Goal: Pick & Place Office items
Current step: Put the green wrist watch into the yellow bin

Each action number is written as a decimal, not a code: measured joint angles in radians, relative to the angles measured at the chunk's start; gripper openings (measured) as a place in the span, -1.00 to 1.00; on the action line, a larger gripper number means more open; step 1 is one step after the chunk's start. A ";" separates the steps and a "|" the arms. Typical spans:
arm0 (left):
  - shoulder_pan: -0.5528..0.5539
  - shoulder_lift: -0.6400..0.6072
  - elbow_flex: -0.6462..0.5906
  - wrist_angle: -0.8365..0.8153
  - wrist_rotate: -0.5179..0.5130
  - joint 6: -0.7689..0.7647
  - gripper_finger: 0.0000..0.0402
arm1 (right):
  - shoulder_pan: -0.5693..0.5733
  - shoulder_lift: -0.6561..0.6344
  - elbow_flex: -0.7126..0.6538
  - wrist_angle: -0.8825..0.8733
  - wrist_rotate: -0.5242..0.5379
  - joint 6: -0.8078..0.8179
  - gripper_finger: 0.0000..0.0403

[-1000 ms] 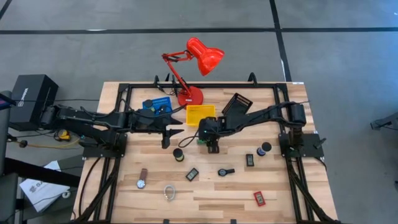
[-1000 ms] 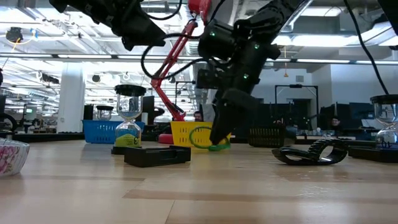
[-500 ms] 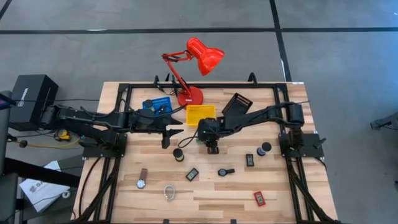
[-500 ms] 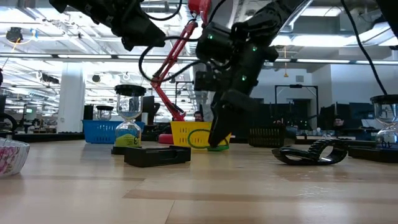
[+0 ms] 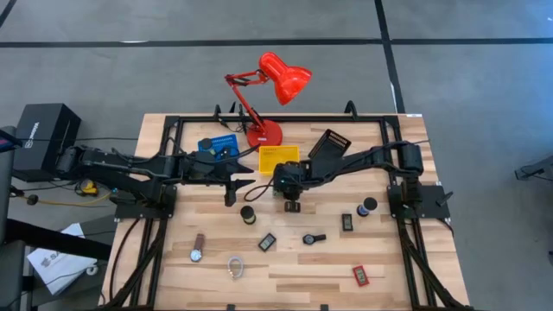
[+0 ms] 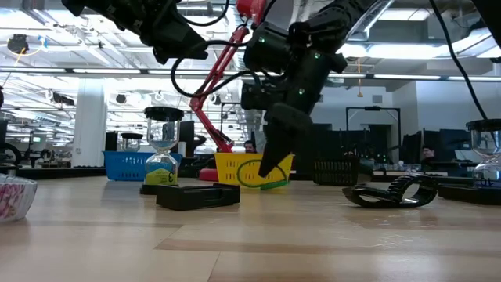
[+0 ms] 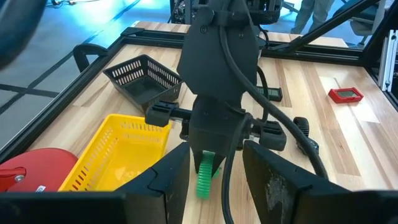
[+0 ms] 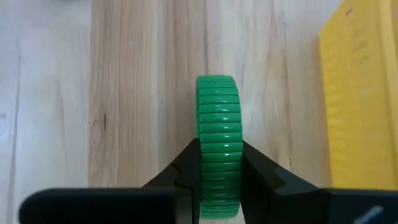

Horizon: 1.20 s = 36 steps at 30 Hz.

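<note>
My right gripper (image 8: 217, 155) is shut on a green ribbed ring (image 8: 217, 106), seen edge-on. It stands near the table's middle (image 5: 290, 199), just in front of the yellow tray (image 5: 279, 159). In the left wrist view the ring (image 7: 204, 177) hangs under it. My left gripper (image 5: 240, 183) hovers open to its left, above the table, with nothing between its fingers (image 7: 168, 180). Other office items lie on the wood nearer the front: a black cylinder (image 5: 248, 214), a wristwatch (image 5: 198, 248), a clear ring (image 5: 235, 268) and a red rectangle (image 5: 360, 276). My right gripper pinches the green ring between its two fingers (image 8: 186, 168), one on each flat side, at the ring's upper part (image 8: 217, 146). The fingers come from above, pointing down at a slight slant. The ring (image 6: 266, 182) hangs tilted below them; whether its low end touches the table I cannot tell.
A blue tray (image 5: 218, 145), the yellow tray and a black tray (image 5: 329, 143) stand at the back beside a red desk lamp (image 5: 259, 134). Small black gadgets (image 5: 267, 242) (image 5: 346, 222) and a second cylinder (image 5: 369, 206) lie right of the middle. An hourglass (image 6: 162, 149) shows in the low view.
My right gripper has shut on the green ring, shifting only slightly. The ring, standing on its edge on the table before, now hangs tilted between the fingers.
</note>
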 joint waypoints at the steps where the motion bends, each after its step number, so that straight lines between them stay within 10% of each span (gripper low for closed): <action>1: 0.000 0.000 0.000 0.000 0.000 0.000 -0.29 | 0.000 0.000 0.014 -0.028 0.000 0.001 -0.70; 13: 0.000 0.000 0.000 0.000 0.000 0.000 -0.30 | -0.028 0.000 0.363 -0.403 0.217 -0.132 -0.68; 36: 0.000 0.000 0.000 -0.006 0.003 -0.001 -0.29 | -0.186 0.139 0.415 -0.229 0.167 -0.139 -0.63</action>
